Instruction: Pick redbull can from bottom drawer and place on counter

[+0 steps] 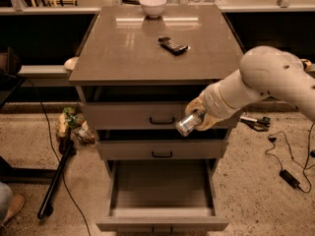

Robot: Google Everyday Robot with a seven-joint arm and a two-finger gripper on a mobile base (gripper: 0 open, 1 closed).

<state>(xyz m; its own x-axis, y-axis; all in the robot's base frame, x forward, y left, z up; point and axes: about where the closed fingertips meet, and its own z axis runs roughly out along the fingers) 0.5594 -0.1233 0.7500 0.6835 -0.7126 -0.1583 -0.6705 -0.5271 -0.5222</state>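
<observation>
The redbull can (188, 124) is held tilted in my gripper (198, 116), its shiny silver end pointing down-left. It hangs in front of the top drawer's face, well above the bottom drawer (162, 193), which is pulled out with a bare grey floor. The gripper is shut on the can; my white arm (266, 80) reaches in from the right. The counter (133, 48) is the glossy grey-brown slab above the drawers, a little higher than the can.
A black keypad handset (173, 45) lies on the counter's middle. A white bowl (153, 5) stands at its far edge. Two shut drawers (162, 149) are above the open one. Cables and a charger (290, 177) lie on the floor at right, a black pole (55, 178) at left.
</observation>
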